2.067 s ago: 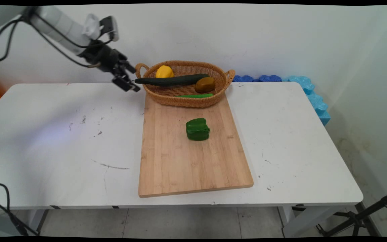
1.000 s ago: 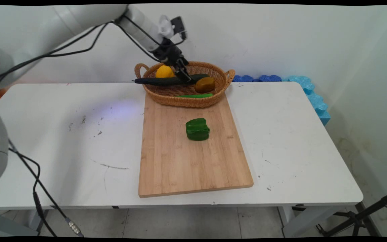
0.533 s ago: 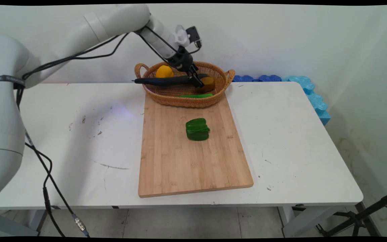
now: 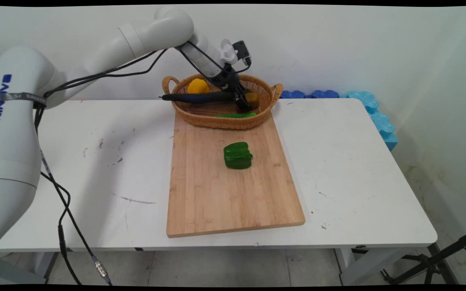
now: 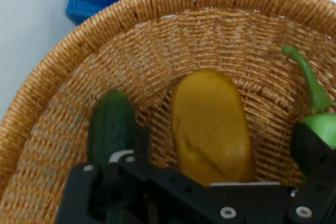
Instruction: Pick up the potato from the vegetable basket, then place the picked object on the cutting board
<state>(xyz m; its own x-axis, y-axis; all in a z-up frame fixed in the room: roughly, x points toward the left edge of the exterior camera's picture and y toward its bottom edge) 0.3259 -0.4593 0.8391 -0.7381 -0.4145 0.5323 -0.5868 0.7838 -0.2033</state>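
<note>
Okay, main view: gripper [image 4: 243, 103] is down inside the wicker basket [image 4: 221, 121] at the far end of the cutting board [image 4: 217, 194], right at the brown-yellow potato-like piece [image 4: 254, 98]. The long dark cucumber [image 4: 192, 97] lies across the basket with its tip over the left rim. A yellow pepper [image 4: 198, 86] sits behind it and a thin green chili [image 4: 235, 115] along the front wall. A green bell pepper [image 4: 238, 155] sits alone mid-board, well apart.

Hand view: gripper [image 5: 226, 150] is spread wide and holds nothing, its fingers [image 5: 142, 145] either side of the brown-yellow piece [image 5: 210, 124]. The left one sits in the narrow gap next to the cucumber [image 5: 111, 124]; the right one is up against the chili [image 5: 325, 127].

My read: margins are tight. Any closing wants to stay centred on the piece's width, clear of both neighbours and off the wicker [image 5: 210, 35].
</note>
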